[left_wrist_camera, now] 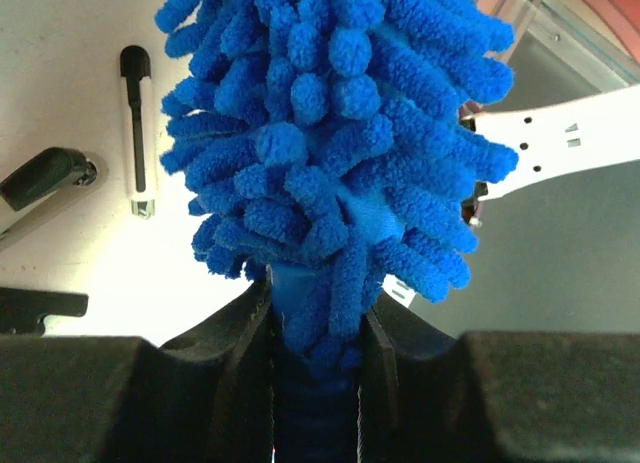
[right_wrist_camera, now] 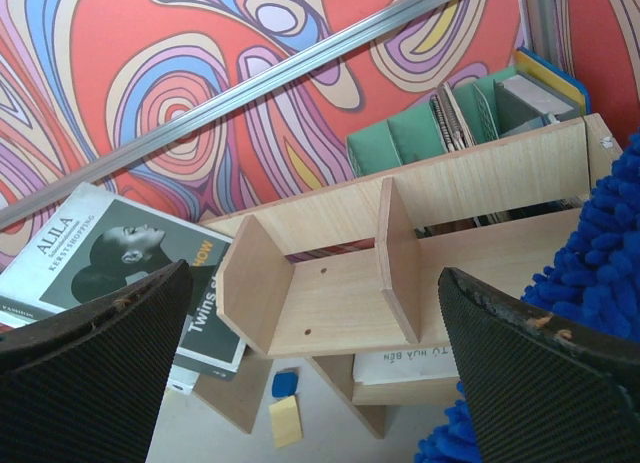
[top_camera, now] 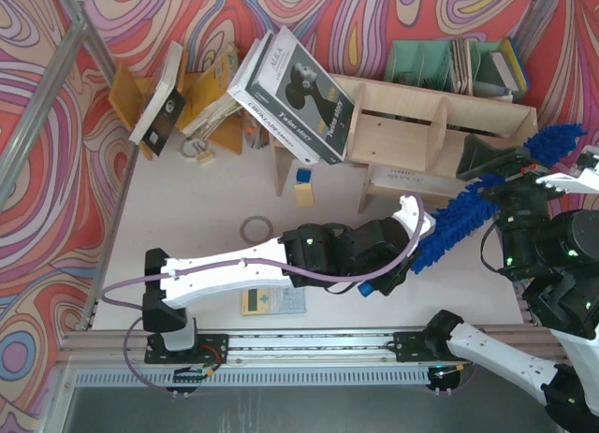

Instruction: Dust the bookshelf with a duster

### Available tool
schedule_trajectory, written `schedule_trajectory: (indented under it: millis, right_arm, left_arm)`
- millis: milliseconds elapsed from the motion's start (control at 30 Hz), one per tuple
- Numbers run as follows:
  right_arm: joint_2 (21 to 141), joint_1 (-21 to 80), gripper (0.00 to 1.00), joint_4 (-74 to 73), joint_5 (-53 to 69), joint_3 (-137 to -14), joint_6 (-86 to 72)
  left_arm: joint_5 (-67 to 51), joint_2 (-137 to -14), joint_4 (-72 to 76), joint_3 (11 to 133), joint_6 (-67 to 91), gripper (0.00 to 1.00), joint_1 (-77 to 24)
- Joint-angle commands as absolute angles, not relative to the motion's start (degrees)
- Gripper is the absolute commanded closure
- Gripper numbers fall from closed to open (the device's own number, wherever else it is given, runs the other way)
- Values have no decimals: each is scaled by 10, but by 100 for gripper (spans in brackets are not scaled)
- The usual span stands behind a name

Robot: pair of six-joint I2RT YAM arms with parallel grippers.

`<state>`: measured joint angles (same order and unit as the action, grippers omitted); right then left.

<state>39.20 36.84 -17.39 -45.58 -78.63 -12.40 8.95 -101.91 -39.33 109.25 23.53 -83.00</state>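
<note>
Currently left gripper (left_wrist_camera: 318, 318) clamped on the short handle of the fluffy bright blue microfibre duster (left_wrist_camera: 330, 133), head angled toward the right end of the pale plywood bookshelf (top_camera: 402, 124), likely for sweeping; right gripper (right_wrist_camera: 315, 358) spread, empty, facing it.

fluffy blue microfibre duster (left_wrist_camera: 330, 133), pale matt plywood bookshelf (right_wrist_camera: 330, 303), glossy paper book covers (top_camera: 304, 92)

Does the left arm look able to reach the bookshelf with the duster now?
Probably yes: the left fingers grip the duster, whose tip lies by the bookshelf at its right end; the right arm close by could hinder.
</note>
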Motion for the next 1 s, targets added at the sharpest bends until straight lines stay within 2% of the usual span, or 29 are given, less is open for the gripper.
schedule_trajectory:
  millis: [0,433,967]
  right_arm:
    - [387,369,1,-152,-468,-785,-121]
    - [390,369,1,-166,-468,-778,-137]
    - [392,369,1,-174,-472,-778,-140]
  left_arm:
    - [100,-982,-358,1033,231,100,-833]
    - [155,-887,-346,906,260,100,-838]
    - [130,-952,-370,952,246,100,-838]
